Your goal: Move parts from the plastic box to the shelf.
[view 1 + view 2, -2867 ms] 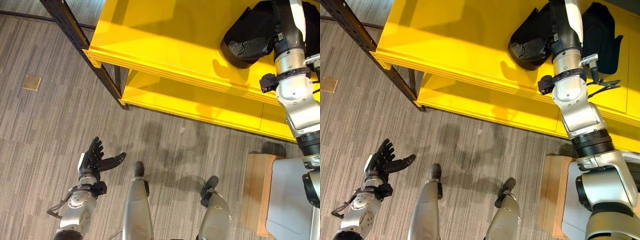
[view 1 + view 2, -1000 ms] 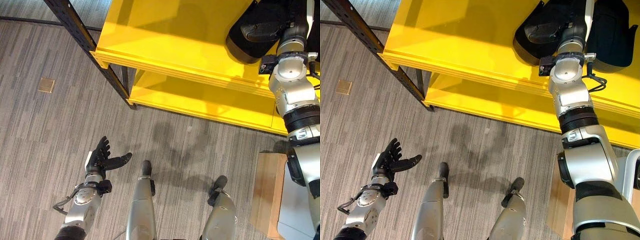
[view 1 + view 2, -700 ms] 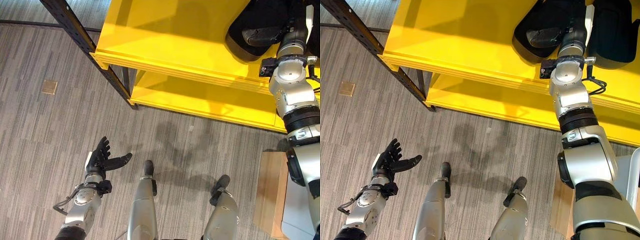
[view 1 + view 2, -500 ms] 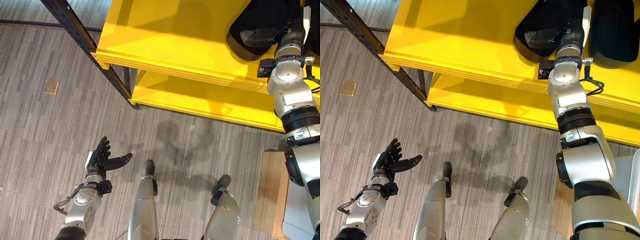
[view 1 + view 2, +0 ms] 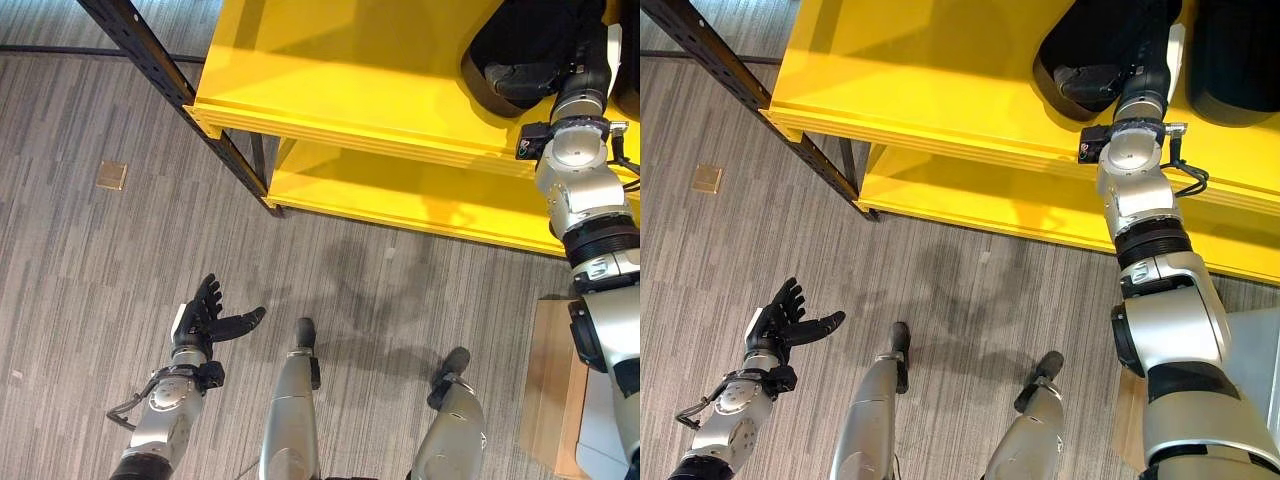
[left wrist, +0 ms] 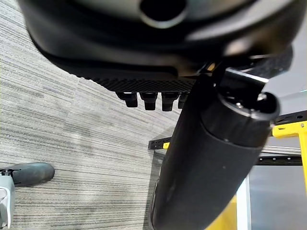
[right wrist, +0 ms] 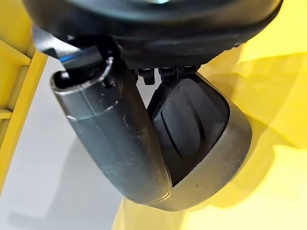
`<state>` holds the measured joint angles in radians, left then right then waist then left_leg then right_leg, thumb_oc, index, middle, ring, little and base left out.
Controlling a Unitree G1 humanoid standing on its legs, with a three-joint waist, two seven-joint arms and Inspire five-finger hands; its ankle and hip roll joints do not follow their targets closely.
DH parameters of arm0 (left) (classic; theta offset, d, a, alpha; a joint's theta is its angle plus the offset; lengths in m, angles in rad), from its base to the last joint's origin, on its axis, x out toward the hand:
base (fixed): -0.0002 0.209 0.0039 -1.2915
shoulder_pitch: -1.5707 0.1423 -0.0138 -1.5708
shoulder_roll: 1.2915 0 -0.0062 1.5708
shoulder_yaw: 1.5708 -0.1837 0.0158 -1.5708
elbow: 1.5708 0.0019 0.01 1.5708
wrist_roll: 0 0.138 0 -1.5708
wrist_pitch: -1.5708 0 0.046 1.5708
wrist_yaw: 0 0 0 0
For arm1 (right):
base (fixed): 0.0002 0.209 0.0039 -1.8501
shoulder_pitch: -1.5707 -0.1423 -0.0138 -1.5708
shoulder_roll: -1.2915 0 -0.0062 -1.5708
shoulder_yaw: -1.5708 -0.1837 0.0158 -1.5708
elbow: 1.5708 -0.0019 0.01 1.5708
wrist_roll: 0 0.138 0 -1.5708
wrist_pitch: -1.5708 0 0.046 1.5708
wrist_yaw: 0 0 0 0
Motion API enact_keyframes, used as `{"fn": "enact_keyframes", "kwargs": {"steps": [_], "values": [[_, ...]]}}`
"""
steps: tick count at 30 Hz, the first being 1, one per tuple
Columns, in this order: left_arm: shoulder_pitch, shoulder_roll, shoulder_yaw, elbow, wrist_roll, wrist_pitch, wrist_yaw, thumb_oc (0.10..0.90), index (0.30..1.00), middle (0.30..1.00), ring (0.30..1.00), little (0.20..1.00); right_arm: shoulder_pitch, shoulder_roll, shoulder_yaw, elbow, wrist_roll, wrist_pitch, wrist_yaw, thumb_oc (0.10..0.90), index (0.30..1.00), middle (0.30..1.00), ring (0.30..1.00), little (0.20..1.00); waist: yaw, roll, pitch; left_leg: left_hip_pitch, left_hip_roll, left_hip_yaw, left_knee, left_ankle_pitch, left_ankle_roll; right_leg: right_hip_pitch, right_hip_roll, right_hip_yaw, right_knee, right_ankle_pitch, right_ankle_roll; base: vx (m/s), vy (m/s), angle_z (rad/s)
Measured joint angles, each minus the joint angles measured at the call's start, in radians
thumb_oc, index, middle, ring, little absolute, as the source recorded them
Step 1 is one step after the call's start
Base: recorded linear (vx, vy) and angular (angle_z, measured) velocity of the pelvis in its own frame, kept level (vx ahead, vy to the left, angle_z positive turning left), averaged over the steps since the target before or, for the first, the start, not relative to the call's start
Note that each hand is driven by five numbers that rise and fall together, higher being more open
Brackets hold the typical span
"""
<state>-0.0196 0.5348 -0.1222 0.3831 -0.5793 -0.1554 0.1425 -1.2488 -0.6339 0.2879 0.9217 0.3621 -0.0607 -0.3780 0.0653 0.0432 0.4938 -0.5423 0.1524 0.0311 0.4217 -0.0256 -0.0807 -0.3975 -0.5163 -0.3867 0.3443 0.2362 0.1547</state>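
The right arm reaches up over the yellow shelf [image 5: 940, 70], and the right hand [image 5: 1095, 80] lies on a black part [image 5: 1080, 40] on the top board, near its front edge and toward the right end. In the right wrist view the thumb [image 7: 112, 139] runs down one side of that part [image 7: 201, 139], a dark rounded shell with a ribbed inner panel and a smooth grey rim, and the fingers [image 7: 163, 73] show just as short tips over its top. It looks like the hand is against the part, but whether it is gripping or has let go, I cannot tell. The part sits flat on the yellow board. A second black part [image 5: 1235, 60] lies just beside it, further toward the right end of the same board.

Down low, the left hand [image 5: 205, 320] hangs over the grey striped floor [image 5: 80, 270], well apart from the shelf, palm facing inward, fingers spread and straight, thumb out to the side, holding nothing. The left wrist view agrees: thumb [image 6: 211, 163] thrust forward, fingertips [image 6: 148, 100] in a row, floor beyond.

The shelf's lower board [image 5: 400, 195] shows under the top one, with a dark post [image 5: 170, 85] at the left corner. A small tan square [image 5: 111, 175] lies on the floor left of the post. At the lower right stands a pale wooden block [image 5: 545, 380].
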Motion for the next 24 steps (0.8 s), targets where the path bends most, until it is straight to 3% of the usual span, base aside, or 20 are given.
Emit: {"fn": "enact_keyframes", "kwargs": {"steps": [8, 14, 24], "values": [[0.001, 0.000, 0.000, -0.003, 0.000, -0.004, 0.000, 0.900, 1.000, 1.000, 1.000, 1.000, -0.002, -0.007, -0.009, 0.007, -0.005, -0.008, 0.007, 0.900, 1.000, 1.000, 1.000, 1.000, 0.004, 0.002, 0.001, -0.008, 0.000, 0.003, 0.002, 0.002, -0.003, -0.014, -0.002, 0.013, 0.011, -0.029, 0.008, 0.00, -0.002, 0.00], [0.005, 0.001, 0.000, -0.012, 0.000, -0.006, 0.000, 0.900, 1.000, 1.000, 1.000, 1.000, -0.034, -0.041, -0.007, 0.047, -0.009, -0.019, 0.014, 0.900, 1.000, 1.000, 1.000, 1.000, 0.022, 0.002, 0.001, -0.043, 0.000, -0.008, 0.028, 0.001, -0.013, -0.017, -0.002, 0.002, 0.009, -0.118, 0.032, 0.00, -0.012, 0.04], [0.037, 0.001, 0.000, -0.027, -0.001, -0.008, -0.002, 0.900, 1.000, 1.000, 1.000, 1.000, -0.063, -0.088, 0.053, 0.080, -0.049, -0.016, 0.045, 0.900, 1.000, 1.000, 1.000, 1.000, 0.022, 0.003, 0.001, -0.059, 0.001, -0.010, 0.044, 0.002, -0.013, -0.022, 0.001, 0.004, 0.004, -0.130, 0.034, 0.00, -0.001, 0.00]]}}
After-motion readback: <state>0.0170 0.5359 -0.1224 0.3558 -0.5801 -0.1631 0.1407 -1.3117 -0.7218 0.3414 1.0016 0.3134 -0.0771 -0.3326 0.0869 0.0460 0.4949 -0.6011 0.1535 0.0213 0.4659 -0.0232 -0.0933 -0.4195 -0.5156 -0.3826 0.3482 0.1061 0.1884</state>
